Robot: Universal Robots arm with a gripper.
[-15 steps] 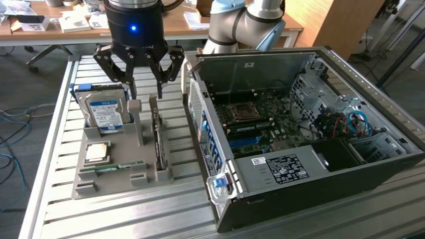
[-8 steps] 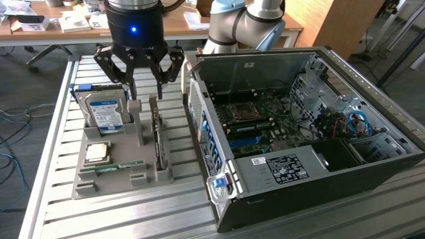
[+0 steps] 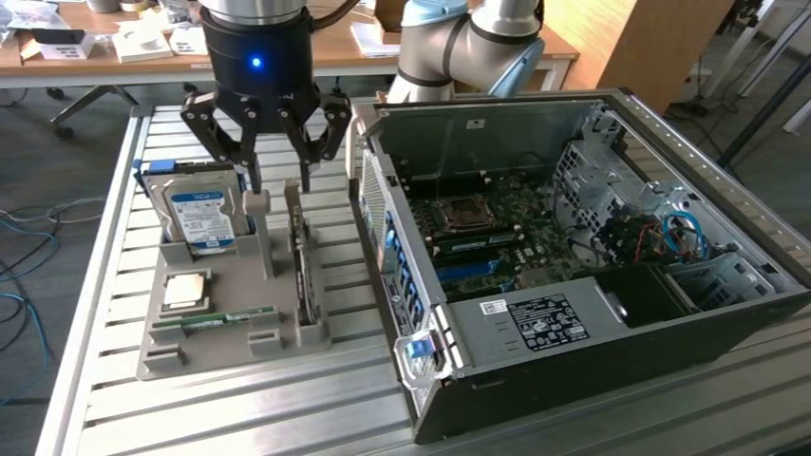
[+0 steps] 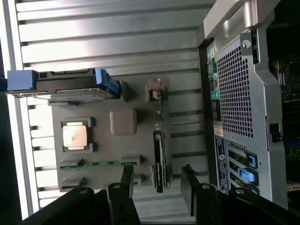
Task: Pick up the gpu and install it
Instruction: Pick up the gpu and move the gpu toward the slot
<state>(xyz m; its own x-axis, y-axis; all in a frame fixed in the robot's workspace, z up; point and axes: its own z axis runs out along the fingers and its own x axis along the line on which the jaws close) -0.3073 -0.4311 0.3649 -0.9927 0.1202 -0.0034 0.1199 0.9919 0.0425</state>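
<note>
The gpu (image 3: 303, 258) is a thin dark card standing on edge in a slot of the grey holder tray (image 3: 228, 347), beside the open computer case (image 3: 557, 323). My gripper (image 3: 280, 188) hangs open above the card's middle, one finger on each side of it, holding nothing. In the wrist view the gpu (image 4: 159, 161) runs edge-on between the two fingertips (image 4: 126, 176), and my gripper (image 4: 157, 171) is not touching it. The motherboard (image 3: 488, 228) lies exposed inside the case.
On the same tray a hard drive (image 3: 203, 214) with a blue-white label stands upright, a processor chip (image 3: 188, 288) lies flat, and a green memory stick (image 3: 228, 318) stands on edge. The case wall (image 4: 243, 108) stands close beside the gpu. Slatted metal table (image 3: 254, 408) lies underneath.
</note>
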